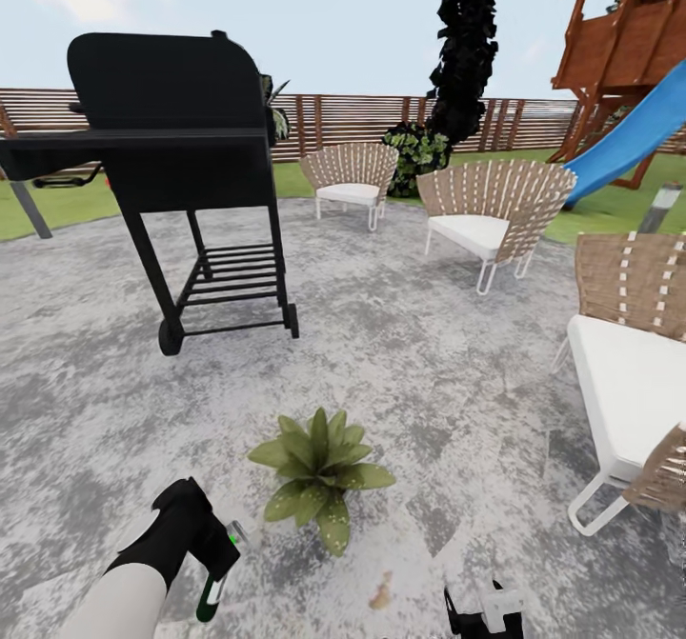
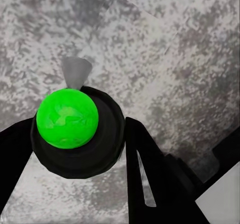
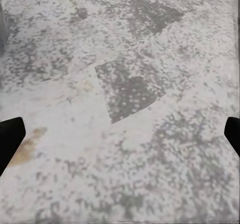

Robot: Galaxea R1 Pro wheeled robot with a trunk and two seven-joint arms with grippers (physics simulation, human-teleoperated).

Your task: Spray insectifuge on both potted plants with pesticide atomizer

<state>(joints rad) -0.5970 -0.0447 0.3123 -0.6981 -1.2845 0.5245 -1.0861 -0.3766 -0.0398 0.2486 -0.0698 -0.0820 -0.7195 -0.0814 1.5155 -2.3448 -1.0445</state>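
Note:
My left gripper (image 1: 215, 563) is shut on the pesticide atomizer (image 1: 210, 601), a slim dark green bottle with a white strip. It hangs low over the grey patio (image 1: 419, 353), just left of a potted plant (image 1: 319, 479) whose broad leaves hide its pot. In the left wrist view the atomizer (image 2: 75, 129) shows end-on as a bright green dome in a dark ring between the black fingers (image 2: 150, 174), with a small grey cone beside it. My right gripper (image 1: 484, 612) is open low at the front. Its fingertips (image 3: 10, 140) stand wide apart over bare paving.
A black wheeled grill (image 1: 181, 163) stands at the back left. Wicker chairs (image 1: 491, 215) ring the patio's right side, one (image 1: 634, 372) close to my right arm. Behind are the slatted fence (image 1: 362, 120), a dark tree (image 1: 467, 39) and a blue slide (image 1: 634, 139).

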